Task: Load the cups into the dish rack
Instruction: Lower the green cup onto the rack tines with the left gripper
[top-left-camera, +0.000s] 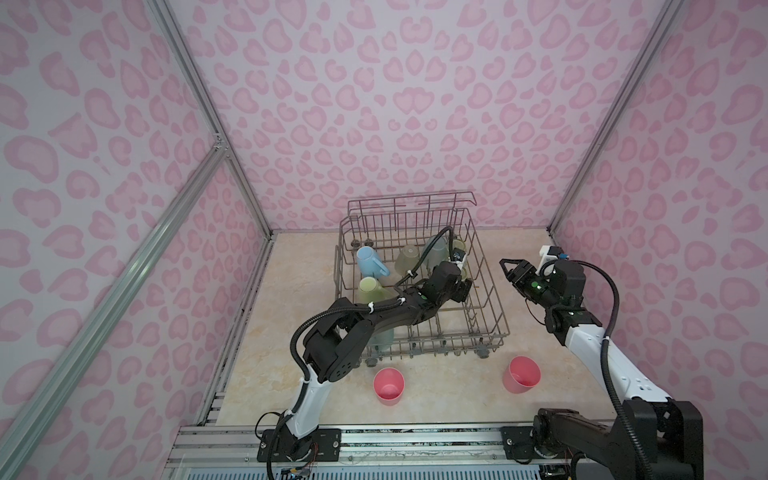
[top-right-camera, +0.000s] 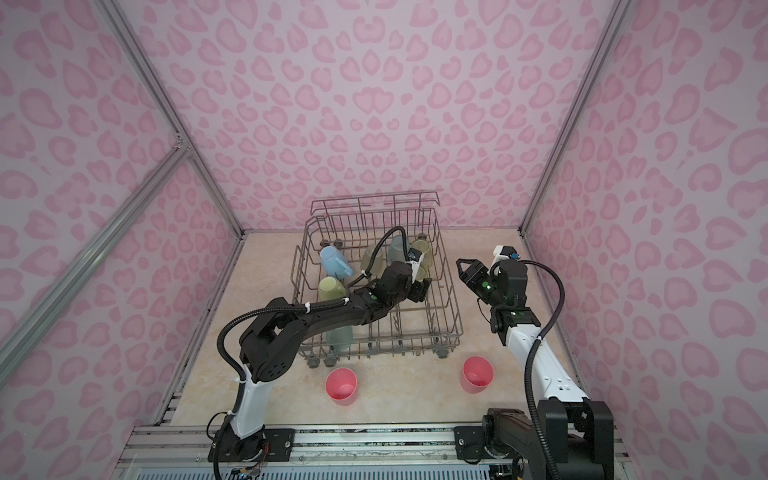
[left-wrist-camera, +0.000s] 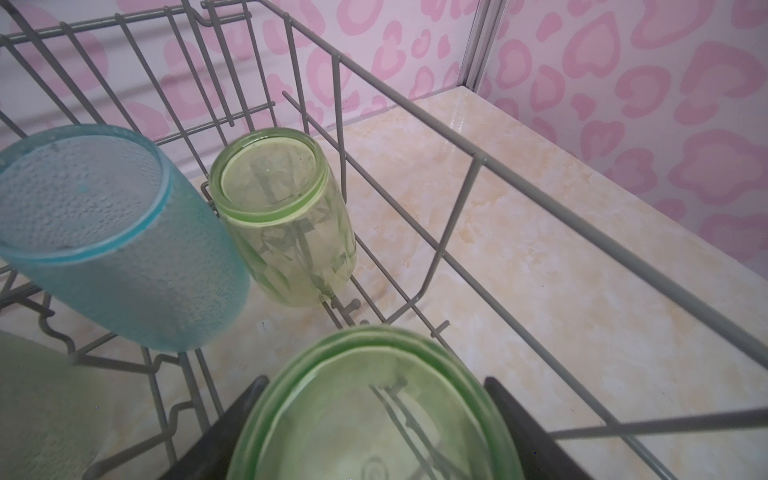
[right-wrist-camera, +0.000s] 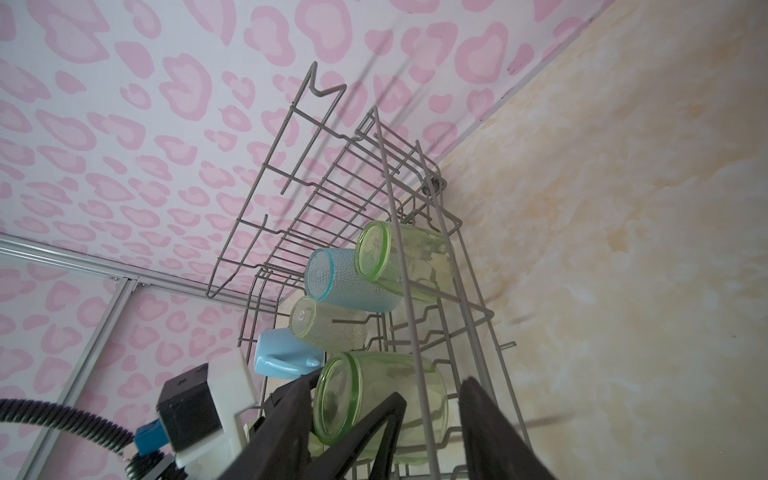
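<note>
REMOTE DESK: I am working the left pincer deep inside the rack. Its fingers are pinching a green cup, base up, from both sides, close to the rack's right wall. Just ahead of this pincer a second green cup is leaning, base up too, with a teal cup pressed close beside it.

The right pincer is hanging spread and empty just outside that wall, higher than the left one. Well behind both pincers, on the table in front of the rack, a pink cup and a second pink cup are standing mouth up.

As I am judging it, this cup is being seated. Doing that well means lowering it mouth down until its rim is resting on the rack floor, while keeping it off the cup ahead. Then I should be spreading the fingers only slightly and lifting straight up, so neither finger is dragging the cup or catching the rack.
</note>
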